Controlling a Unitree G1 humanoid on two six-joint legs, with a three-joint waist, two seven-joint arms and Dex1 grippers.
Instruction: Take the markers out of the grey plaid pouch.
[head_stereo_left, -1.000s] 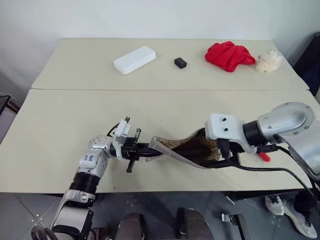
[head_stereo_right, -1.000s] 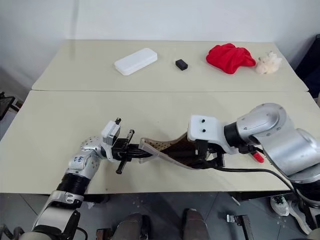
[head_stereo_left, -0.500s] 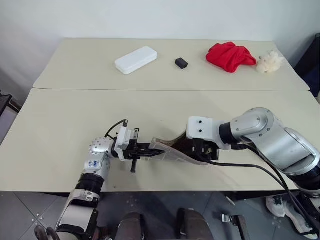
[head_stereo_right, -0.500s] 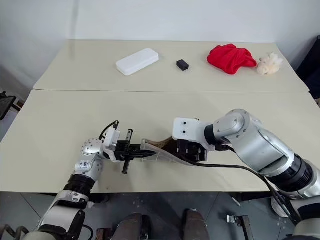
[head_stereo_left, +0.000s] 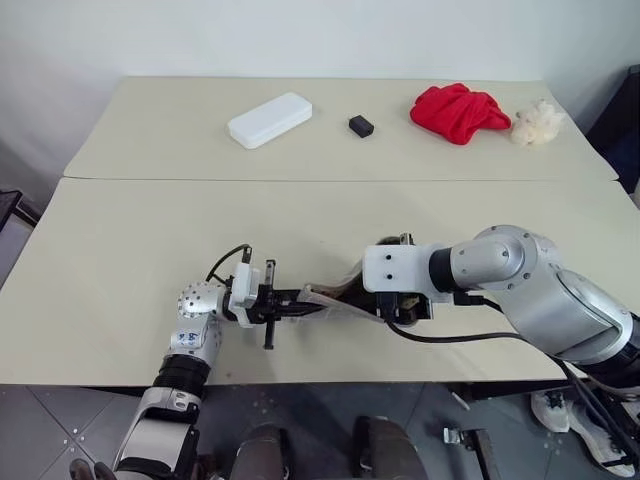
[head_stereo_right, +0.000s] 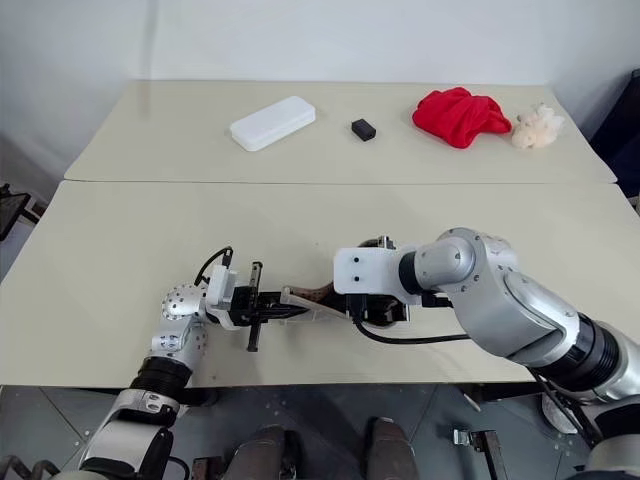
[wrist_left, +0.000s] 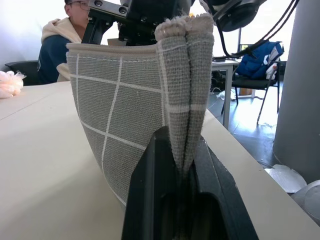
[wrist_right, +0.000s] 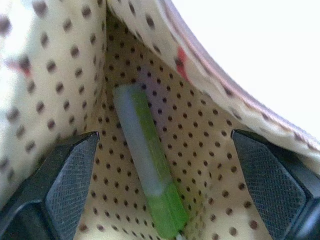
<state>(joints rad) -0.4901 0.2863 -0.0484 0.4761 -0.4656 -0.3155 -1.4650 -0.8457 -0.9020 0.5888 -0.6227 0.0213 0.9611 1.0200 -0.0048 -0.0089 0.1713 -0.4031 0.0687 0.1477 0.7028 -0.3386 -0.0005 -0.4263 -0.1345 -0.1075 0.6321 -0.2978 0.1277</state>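
- The grey plaid pouch (head_stereo_left: 335, 300) lies near the front edge of the table (head_stereo_left: 120, 250), stretched between the robot's two arms.
- The left pincer (head_stereo_left: 305, 301) is clamped on one end of the pouch; in the left wrist view its two black fingers (wrist_left: 150, 185) squeeze a folded fabric edge (wrist_left: 185, 75) that stands upright between them.
- The right pincer (head_stereo_right: 375, 308) points down into the open mouth of the pouch, its fingers spread wide inside the dotted cream lining (wrist_right: 200, 150).
- A green marker (wrist_right: 147, 165) lies in the bottom fold of the lining, between the two right fingers (wrist_right: 65, 185) and touching neither.
- At the far side of the table sit a white hard case (head_stereo_left: 269, 119), a small black block (head_stereo_left: 361, 125), a crumpled red cloth (head_stereo_left: 458, 111) and a pale fluffy object (head_stereo_left: 538, 123), all well apart from the pouch.
- A person in a light hooded top (wrist_left: 57, 45) sits beyond the table in the left wrist view.
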